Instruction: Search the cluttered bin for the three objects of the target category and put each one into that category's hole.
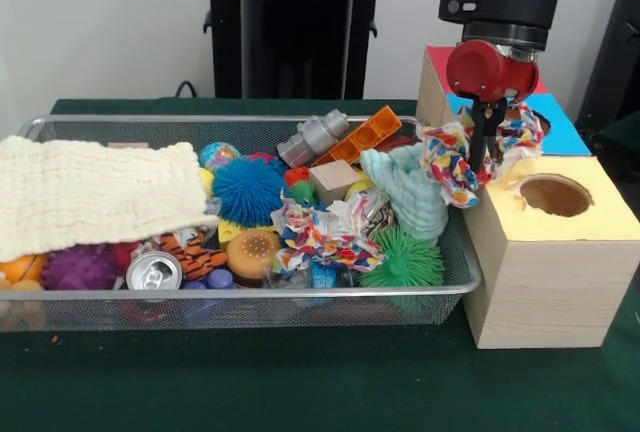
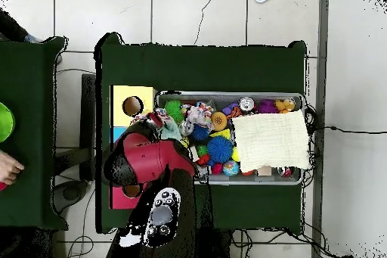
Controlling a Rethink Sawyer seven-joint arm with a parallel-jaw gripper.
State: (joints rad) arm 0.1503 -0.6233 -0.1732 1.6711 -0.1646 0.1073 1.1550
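My gripper hangs just past the right end of the wire-mesh bin, above the near-left edge of the pale wooden box. It is shut on a printed white cloth, which droops on both sides of the fingers. The yellow-surround hole is just right of and below the cloth; it also shows in the overhead view. A second printed cloth lies in the bin beside the mint-green cloth; it also shows from overhead. I see no third printed cloth.
The bin holds a cream waffle cloth, a blue spiky ball, a green spiky ball, a can and an orange brick. The box's blue and red surrounds lie behind the gripper. A person's hand shows at the overhead view's left edge.
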